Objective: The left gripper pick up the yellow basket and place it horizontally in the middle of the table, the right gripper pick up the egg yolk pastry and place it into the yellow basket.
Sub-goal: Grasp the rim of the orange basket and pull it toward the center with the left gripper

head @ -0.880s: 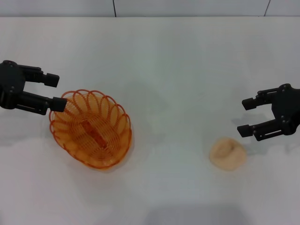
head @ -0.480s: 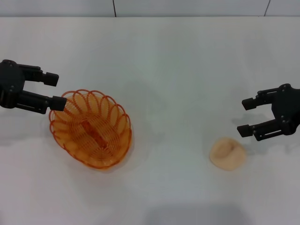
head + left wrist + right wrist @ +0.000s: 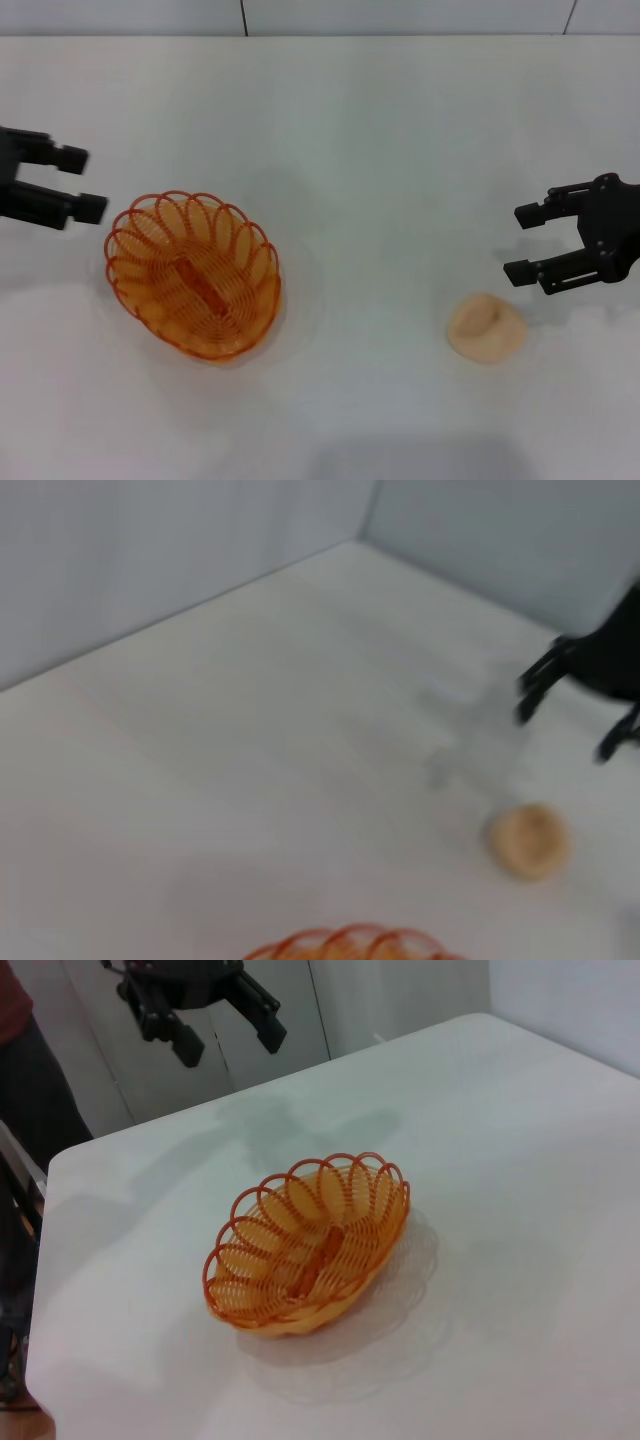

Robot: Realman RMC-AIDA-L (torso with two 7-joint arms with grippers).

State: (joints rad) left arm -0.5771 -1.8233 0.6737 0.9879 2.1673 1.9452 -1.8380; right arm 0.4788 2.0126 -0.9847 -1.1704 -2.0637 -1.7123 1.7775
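Note:
The yellow basket (image 3: 193, 275) stands upright on the white table (image 3: 360, 150), left of centre, its long axis slanted. My left gripper (image 3: 85, 183) is open and empty, to the left of the basket's rim and apart from it. The egg yolk pastry (image 3: 485, 326) lies on the table at the right front. My right gripper (image 3: 520, 243) is open and empty, just behind and to the right of the pastry, not touching it. The right wrist view shows the basket (image 3: 310, 1245) and the left gripper (image 3: 205, 1005). The left wrist view shows the basket's rim (image 3: 350, 945), the pastry (image 3: 528, 840) and the right gripper (image 3: 585, 695).
A grey wall runs along the table's far edge (image 3: 320, 36). A dark shape stands beyond the table's left side in the right wrist view (image 3: 40, 1090). Bare tabletop lies between the basket and the pastry.
My left gripper has drawn back to the left, away from the basket's rim, still open. The basket, the pastry and the right gripper have not moved.

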